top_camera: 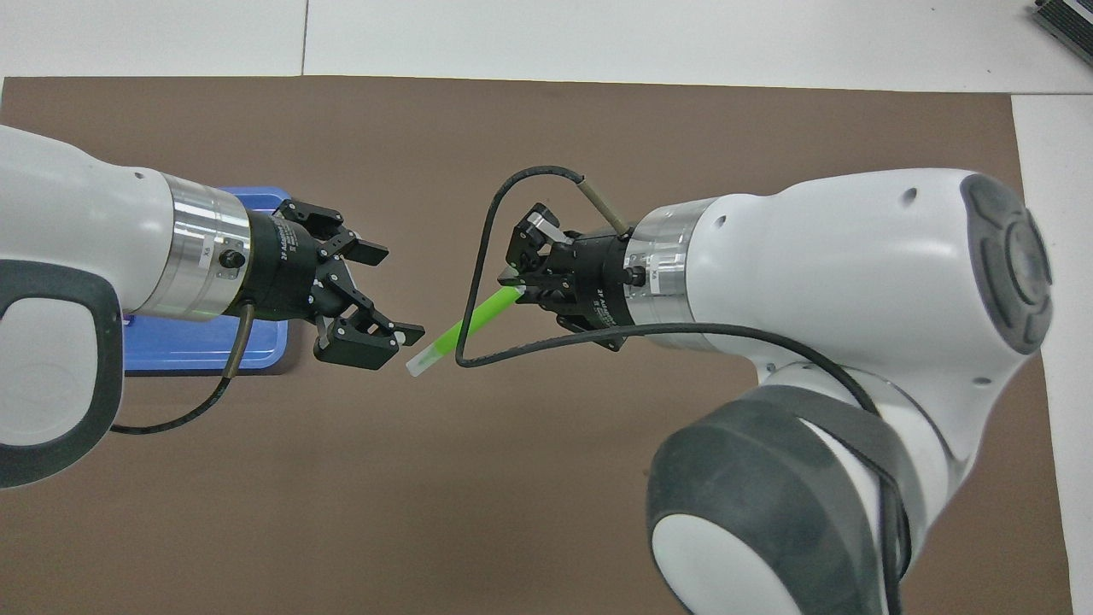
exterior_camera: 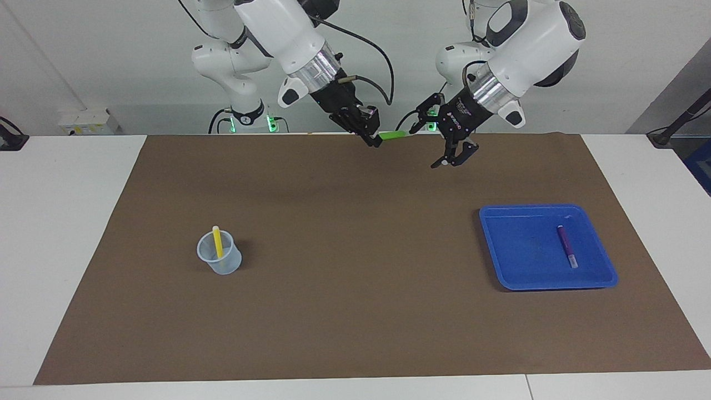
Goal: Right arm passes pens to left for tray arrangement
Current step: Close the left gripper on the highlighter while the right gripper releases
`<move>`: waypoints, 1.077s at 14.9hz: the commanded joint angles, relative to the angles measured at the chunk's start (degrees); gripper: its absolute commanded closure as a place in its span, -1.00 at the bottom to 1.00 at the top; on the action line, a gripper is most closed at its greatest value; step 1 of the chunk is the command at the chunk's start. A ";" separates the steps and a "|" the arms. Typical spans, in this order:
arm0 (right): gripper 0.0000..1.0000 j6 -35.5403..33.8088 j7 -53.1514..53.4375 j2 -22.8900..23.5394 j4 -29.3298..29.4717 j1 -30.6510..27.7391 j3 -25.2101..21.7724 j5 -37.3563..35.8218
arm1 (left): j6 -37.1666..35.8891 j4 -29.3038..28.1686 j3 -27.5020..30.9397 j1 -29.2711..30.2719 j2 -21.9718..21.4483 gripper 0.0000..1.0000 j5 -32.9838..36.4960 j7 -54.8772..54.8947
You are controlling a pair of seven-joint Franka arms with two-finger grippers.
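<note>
Grippers meet in the air above the middle of the brown mat (exterior_camera: 355, 266), near the middle of the table's width. Right gripper (exterior_camera: 373, 135) has its fingers closed on one end of the bright green pen (exterior_camera: 395, 135), which lies roughly level; in the overhead view the same green pen (top_camera: 465, 329) runs from the right gripper (top_camera: 523, 282) toward about eight o'clock, its pale whitish end free and pointing at the left gripper (top_camera: 384, 295). Left gripper (exterior_camera: 452, 158) is spread wide and holds nothing; in the overhead view one of its fingertips (top_camera: 408, 335) sits just beside the pen's pale tip, and contact cannot be confirmed. In the facing view, the blue tray (exterior_camera: 597, 278) rests on the mat at about four o'clock from the grippers, toward the left arm's end of the table, farther from the robots than they are. Purple pen (exterior_camera: 567, 246) lies flat inside the tray, running roughly from twelve to six o'clock with its pale end at six. Translucent pale-blue cup (exterior_camera: 220, 260) stands upright on the mat at about eight o'clock from the grippers, toward the right arm's end. Yellow pen (exterior_camera: 218, 241) stands in the cup, its top above the rim.
</note>
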 commanded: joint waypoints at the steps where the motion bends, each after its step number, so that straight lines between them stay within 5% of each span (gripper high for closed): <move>1: 1.00 2.68 -0.66 -2.26 -3.22 -0.11 0.05 0.86 | -3.93 -0.71 0.73 2.68 -1.09 -0.98 -1.11 1.68; 6: 1.00 2.59 -0.66 -2.26 -3.23 -0.11 0.14 0.86 | -7.29 0.07 0.64 4.97 -0.83 -0.99 -1.55 4.95; 16: 1.00 2.77 -0.75 -2.44 -3.49 -0.11 0.14 0.86 | 1.58 -1.67 -1.03 -2.76 -1.09 -0.98 -3.92 2.75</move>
